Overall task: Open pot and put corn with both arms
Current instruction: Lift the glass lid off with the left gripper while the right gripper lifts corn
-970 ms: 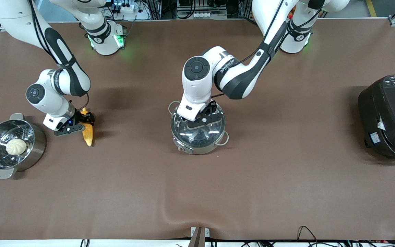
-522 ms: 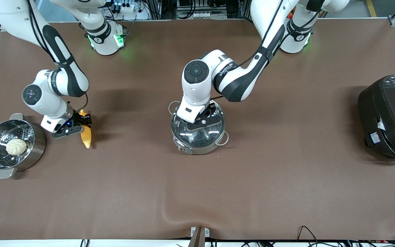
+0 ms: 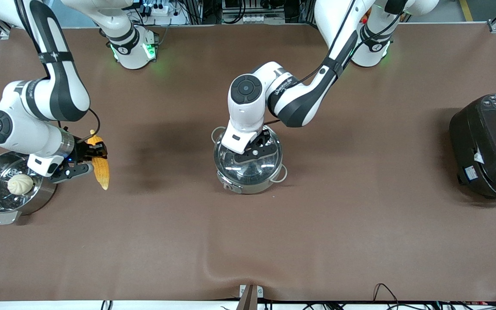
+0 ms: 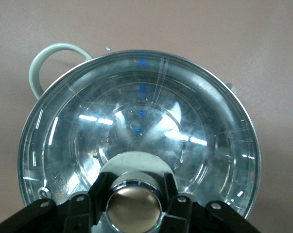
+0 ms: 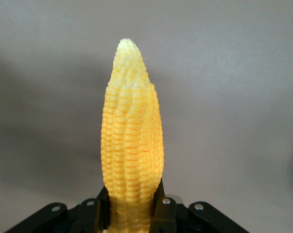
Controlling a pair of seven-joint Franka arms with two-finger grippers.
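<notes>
Corn [image 3: 98,167] hangs clamped in the right gripper [image 3: 85,160] above the table while the left gripper [image 4: 134,204] pinches the pot [image 3: 248,165] lid's knob [image 4: 133,205], lid seemingly due to lift off next.

Seen from above, a brown table [image 3: 248,241]. At centre, the left arm's black gripper [image 3: 260,145] rests on the glass lid of a shiny steel pot [image 3: 248,165]. The right arm's black gripper [image 3: 88,157] holds a yellow-orange corn cob [image 3: 99,165] in the air beside a steel steamer pot [image 3: 9,189] containing a pale round bun [image 3: 20,184].
</notes>
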